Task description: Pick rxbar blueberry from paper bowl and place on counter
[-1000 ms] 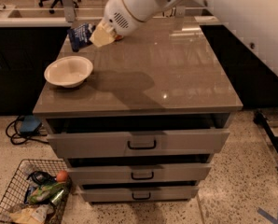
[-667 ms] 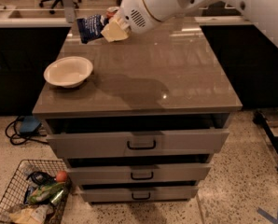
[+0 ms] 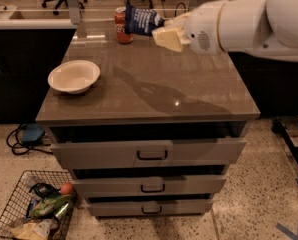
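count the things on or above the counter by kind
bowl: 1
can: 1
bar: 1, held by the gripper above the middle of the counter
total: 3

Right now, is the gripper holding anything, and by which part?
Yes. The gripper is shut on the blue snack bar, holding it by the end nearest the arm, above the middle of the counter.
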Motion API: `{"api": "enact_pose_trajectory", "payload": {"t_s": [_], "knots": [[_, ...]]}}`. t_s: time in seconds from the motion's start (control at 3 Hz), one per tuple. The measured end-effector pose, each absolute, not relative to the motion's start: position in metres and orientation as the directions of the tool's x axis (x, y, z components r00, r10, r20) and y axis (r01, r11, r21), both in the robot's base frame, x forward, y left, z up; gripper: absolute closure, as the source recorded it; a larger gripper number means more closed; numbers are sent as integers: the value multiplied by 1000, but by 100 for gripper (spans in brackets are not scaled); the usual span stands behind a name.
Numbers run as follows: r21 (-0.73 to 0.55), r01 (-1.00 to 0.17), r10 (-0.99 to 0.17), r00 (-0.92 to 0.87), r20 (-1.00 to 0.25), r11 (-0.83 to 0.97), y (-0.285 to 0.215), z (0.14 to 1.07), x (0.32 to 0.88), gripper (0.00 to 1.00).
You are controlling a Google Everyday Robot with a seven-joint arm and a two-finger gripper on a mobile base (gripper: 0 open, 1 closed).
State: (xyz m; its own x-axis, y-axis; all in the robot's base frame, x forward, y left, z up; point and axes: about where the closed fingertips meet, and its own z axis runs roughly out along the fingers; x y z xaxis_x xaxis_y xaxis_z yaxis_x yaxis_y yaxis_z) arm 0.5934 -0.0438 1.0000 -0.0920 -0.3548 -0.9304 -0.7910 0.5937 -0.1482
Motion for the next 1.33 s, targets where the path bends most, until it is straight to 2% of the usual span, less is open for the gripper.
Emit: {"api": "enact_pose_trajectory", "payload": {"t_s": [0.33, 0.67, 1.0, 1.33], "knots": [[-76, -748, -244, -118, -962, 659, -87, 984, 597, 100], [52, -713, -124, -192, -974, 700, -123, 947, 613, 100], [172, -694, -62, -298, -953, 700, -139, 905, 638, 100], [273, -696, -55, -410, -911, 665, -130, 860, 670, 100]]}}
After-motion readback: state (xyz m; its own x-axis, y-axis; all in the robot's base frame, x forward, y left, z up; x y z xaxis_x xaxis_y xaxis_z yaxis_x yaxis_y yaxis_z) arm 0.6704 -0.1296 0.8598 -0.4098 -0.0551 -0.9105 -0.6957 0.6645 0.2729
